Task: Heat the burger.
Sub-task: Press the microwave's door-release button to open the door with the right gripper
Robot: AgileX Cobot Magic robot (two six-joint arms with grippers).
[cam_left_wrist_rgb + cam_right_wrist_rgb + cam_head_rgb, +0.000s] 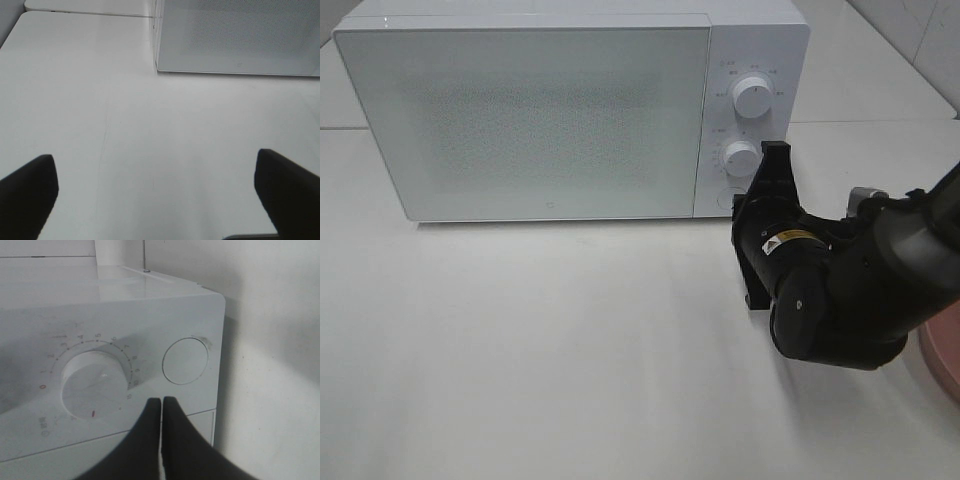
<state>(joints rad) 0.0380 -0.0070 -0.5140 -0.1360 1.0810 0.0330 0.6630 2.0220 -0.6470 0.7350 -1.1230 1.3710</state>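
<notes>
White tabletop (570, 350) filled most of my overhead view, bare apart from the rig and one appliance. Across the upper part of the frame stood the big white box-shaped microwave oven (520, 110), its speckled door shut. I could not make out anything through that door.

I could not find the burger in any of my three views. It might have been inside the oven or hidden behind the arm; I could not tell which.

At centre right, the bulky black right arm (860, 290) reached up and left toward the oven's control panel. At the lower right edge a sliver of the pink round plate (945, 350) showed, with nothing visible on it.

On the panel sat the upper white round knob (752, 97), the lower white round knob (741, 158) and, below them, the flat round white button (185, 361).

The right gripper (161, 402) had its fingers pressed together, gripping nothing. Its long axis pointed straight at the panel, its tip between the lower knob and the button. I couldn't tell whether it touched the panel.

The left gripper (155, 160) hung spread wide over bare table, empty, near the oven's lower left corner.

I judged the panel was the right arm's job, with nothing in its way; a slip could nudge the wrong control.
</notes>
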